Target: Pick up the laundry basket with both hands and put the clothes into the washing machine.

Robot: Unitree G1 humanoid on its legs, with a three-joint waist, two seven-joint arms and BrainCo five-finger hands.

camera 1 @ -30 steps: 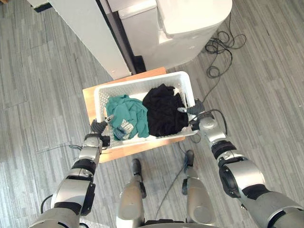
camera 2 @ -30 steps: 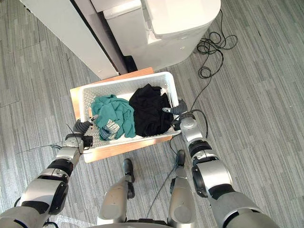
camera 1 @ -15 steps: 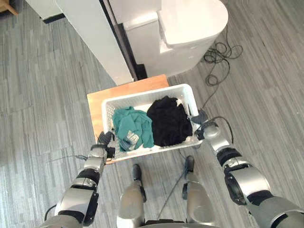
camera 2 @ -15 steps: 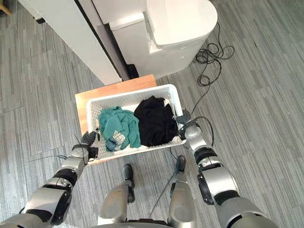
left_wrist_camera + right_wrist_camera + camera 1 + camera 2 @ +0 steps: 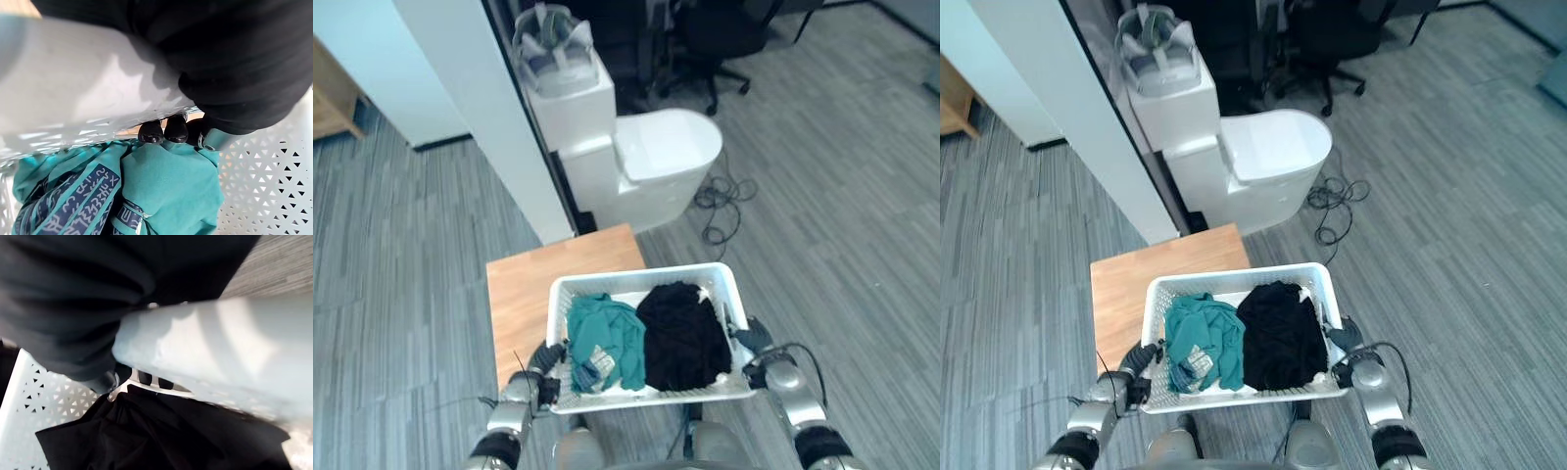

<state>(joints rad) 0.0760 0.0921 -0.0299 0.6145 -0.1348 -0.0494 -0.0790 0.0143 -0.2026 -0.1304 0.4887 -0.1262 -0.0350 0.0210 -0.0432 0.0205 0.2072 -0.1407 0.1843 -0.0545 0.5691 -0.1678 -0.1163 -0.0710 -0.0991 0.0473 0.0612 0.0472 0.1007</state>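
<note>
While the laundry basket hung at 6 o'clock in the head views, each hand was clenched on one end of its rim. The left hand gripped at the basket's 8 o'clock and the right hand at its 4 o'clock. The left wrist view showed dark fingertips hooked under the white rim, and the right wrist view showed the same on its own side. Inside, the teal garment lay toward 9 o'clock, touching the black garment toward 3 o'clock. The wooden table stood at the basket's 10 o'clock and ran under that corner of it. The toilet stood at 12 o'clock, well apart, with its rounded lid down.

I judged the grip to be the main risk. Only fingertips caught the rim, so a jolt or an uneven pull could have tipped the basket and spilled the clothes. The coil of black cable on the floor at the basket's 1 o'clock lay close to the path and could have snagged a foot. The shut lid meant nothing could fall in while both hands were occupied.

As for writing, a dark blue band on the teal garment carried pale lettering-like marks, which I could not make out.
</note>
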